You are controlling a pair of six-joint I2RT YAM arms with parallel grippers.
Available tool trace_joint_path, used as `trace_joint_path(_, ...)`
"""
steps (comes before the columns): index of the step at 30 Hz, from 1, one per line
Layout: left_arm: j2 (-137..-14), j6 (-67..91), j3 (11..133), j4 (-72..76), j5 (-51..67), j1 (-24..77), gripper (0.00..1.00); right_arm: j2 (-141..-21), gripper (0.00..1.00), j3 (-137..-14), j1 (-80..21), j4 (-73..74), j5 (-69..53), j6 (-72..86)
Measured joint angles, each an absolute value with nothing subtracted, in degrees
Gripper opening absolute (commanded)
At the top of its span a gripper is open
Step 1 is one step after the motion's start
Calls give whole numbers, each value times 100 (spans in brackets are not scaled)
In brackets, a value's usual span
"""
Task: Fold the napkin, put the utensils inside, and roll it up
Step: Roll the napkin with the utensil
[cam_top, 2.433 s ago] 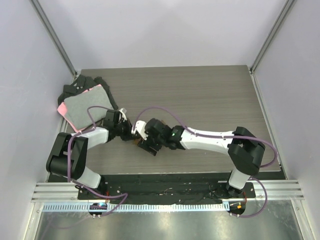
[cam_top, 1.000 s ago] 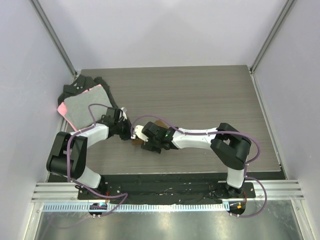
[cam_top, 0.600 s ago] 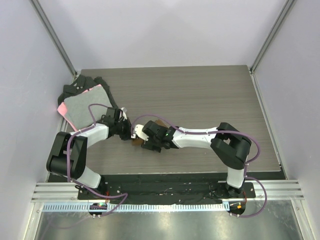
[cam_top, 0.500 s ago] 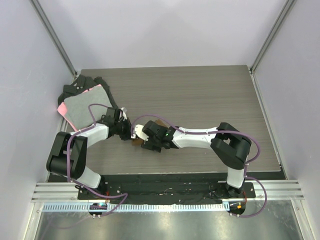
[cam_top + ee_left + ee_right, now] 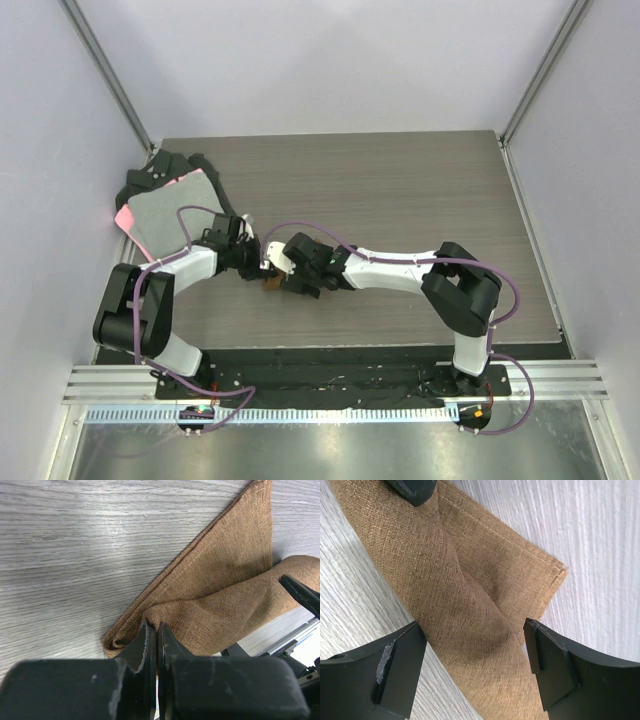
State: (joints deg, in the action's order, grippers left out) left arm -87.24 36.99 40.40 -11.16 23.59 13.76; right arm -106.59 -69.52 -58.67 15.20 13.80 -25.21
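The brown napkin (image 5: pixel 470 595) lies on the table as a narrow folded, partly rolled strip; in the top view only a scrap of the napkin (image 5: pixel 270 283) peeks out between the two grippers. My right gripper (image 5: pixel 477 652) hangs open over the strip, one finger on each side, not touching it. My left gripper (image 5: pixel 154 629) is shut, its tips pinching the napkin's (image 5: pixel 225 595) near end. In the top view my left gripper (image 5: pixel 257 263) and right gripper (image 5: pixel 283 274) nearly meet. No utensils are in view.
A grey cloth with a pink edge (image 5: pixel 170 215) lies on black cloths (image 5: pixel 150 178) at the table's far left. Walls close in the table on the left, right and back. A black strip (image 5: pixel 330 355) runs along the near edge.
The right gripper has shifted slightly away from the near edge and now covers more of the napkin. The left arm has not moved.
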Motion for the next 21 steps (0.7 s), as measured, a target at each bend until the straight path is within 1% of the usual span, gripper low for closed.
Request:
trace_joint_path(8,-8724,3684,4099,-1208,2316,1376,0,-10805,84,-7107,-5627,1815,781,-2462)
trace_joint_path(11,-8724,3680,4104,-1221,2307,1376,0,-10862,82,-7192,-5555,1979,589,-2421)
trace_joint_path(14,-8726,3680,4110,-1232,2303,1376,0,-10975,78,-7373,-5494,2231,397,-2355)
trace_joint_path(15,-8726,3680,4115,-1236,2303,1376,0,-10993,74,-7391,-5485,2265,329,-2333)
trace_joint_path(17,-8726,3680,4125,-1249,2298,1376,0,-11000,69,-7395,-5468,2392,193,-2279)
trace_joint_path(18,-8726,3682,4134,-1256,2296,1376,0,-11000,63,-7393,-5468,2467,128,-2222)
trace_joint_path(21,-8726,3682,4178,-1267,2268,1376,0,-11000,51,-7367,-5468,2543,25,-2093)
